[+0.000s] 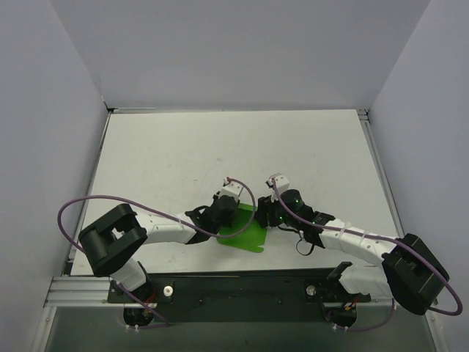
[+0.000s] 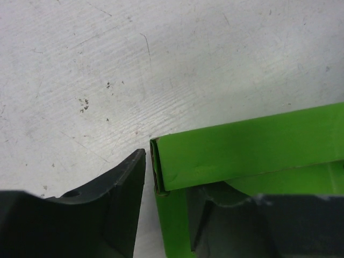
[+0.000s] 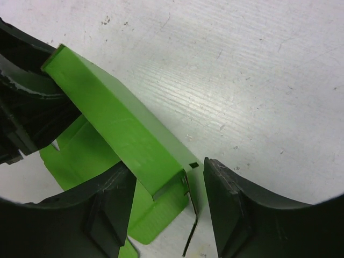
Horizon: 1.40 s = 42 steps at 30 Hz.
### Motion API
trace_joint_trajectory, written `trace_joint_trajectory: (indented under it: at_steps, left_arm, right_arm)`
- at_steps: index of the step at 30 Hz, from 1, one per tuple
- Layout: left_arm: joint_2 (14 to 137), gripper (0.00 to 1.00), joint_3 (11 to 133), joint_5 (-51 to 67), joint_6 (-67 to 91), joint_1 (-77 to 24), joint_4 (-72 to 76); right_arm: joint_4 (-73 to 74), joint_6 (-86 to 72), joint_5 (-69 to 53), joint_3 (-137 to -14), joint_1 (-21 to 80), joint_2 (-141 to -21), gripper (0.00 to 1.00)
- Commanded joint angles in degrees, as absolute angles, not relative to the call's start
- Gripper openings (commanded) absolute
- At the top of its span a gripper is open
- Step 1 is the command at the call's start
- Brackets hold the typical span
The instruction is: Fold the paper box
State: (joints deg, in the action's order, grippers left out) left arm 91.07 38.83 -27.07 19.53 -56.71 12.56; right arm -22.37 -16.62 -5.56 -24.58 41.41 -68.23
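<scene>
From above, the paper box (image 1: 248,232) lies on the white surface (image 1: 220,147) low in the middle of the frame. Most of it is a flat sheet, with the left gripper (image 1: 220,213) at its left end and the right gripper (image 1: 268,215) at its right end.

In the left wrist view, one folded wall (image 2: 252,142), doubled over into a hollow rail, runs from the centre to the right edge. The left gripper is partly open. Its lower-left finger (image 2: 115,204) stands just off the rail's end, and nothing is clamped.

In the right wrist view, the rail slants from upper left to lower centre and ends between parted jaws. The right-hand finger (image 3: 236,209) is apart from it, so there is no grip here either.

The job looks early: one wall is formed, and the flat base, the other walls and the tabs are left to do.
</scene>
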Motion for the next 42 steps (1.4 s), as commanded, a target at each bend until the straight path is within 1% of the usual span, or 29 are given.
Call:
trace_joint_trajectory:
  at_steps: [1,3,4,7,12,16,18,20,24,30,36,39,42]
  left_arm:
    - [85.4,0.52,39.0,-25.0,20.7,-57.0,6.9]
    - [83.4,0.62,38.2,-24.1,21.0,-57.0,6.2]
    - [81.4,0.70,37.9,-22.7,21.0,-57.0,6.1]
    - [77.6,0.79,36.5,-19.7,21.3,-57.0,5.2]
    - [69.9,0.86,34.5,-12.9,22.7,-56.3,1.5]
    - [65.5,0.86,35.4,-6.1,24.4,-52.8,-1.9]
    - [64.3,0.86,36.0,-3.7,26.7,-50.0,-2.0]
    - [64.0,0.86,37.0,-2.3,28.8,-47.4,-1.5]
    - [66.4,0.86,37.8,2.2,30.5,-43.3,2.0]
    - [70.9,0.85,37.1,8.3,31.9,-39.0,8.3]
    - [74.3,0.82,36.7,10.5,32.8,-37.2,13.4]
    - [76.3,0.79,36.8,11.6,33.0,-36.7,15.5]
    - [78.2,0.72,36.7,12.2,33.1,-36.7,17.1]
  right_arm:
    - [-18.5,-16.3,-4.7,-26.7,42.9,-66.5,0.57]
    - [-16.5,-16.6,-4.9,-27.0,44.1,-65.6,0.61]
    - [-15.7,-17.4,-4.7,-27.3,44.4,-64.3,0.64]
    - [-12.7,-18.9,-5.0,-27.7,44.7,-60.8,0.68]
    - [-5.1,-22.6,-3.3,-29.7,43.8,-55.6,0.72]
    - [3.9,-32.2,-0.3,-33.5,40.7,-53.6,0.73]
    - [8.4,-41.4,3.3,-34.8,40.1,-53.4,0.73]
    - [9.4,-49.3,2.8,-34.3,38.8,-53.4,0.72]
    - [8.1,-56.9,1.8,-32.6,38.1,-53.8,0.70]
    - [4.1,-62.4,0.4,-29.5,37.8,-56.1,0.68]
    - [-2.0,-67.3,-2.5,-25.7,37.7,-57.8,0.64]
    - [-2.8,-68.6,-2.0,-24.6,37.7,-57.3,0.62]
    - [-3.3,-69.3,-1.4,-23.7,37.6,-56.5,0.62]
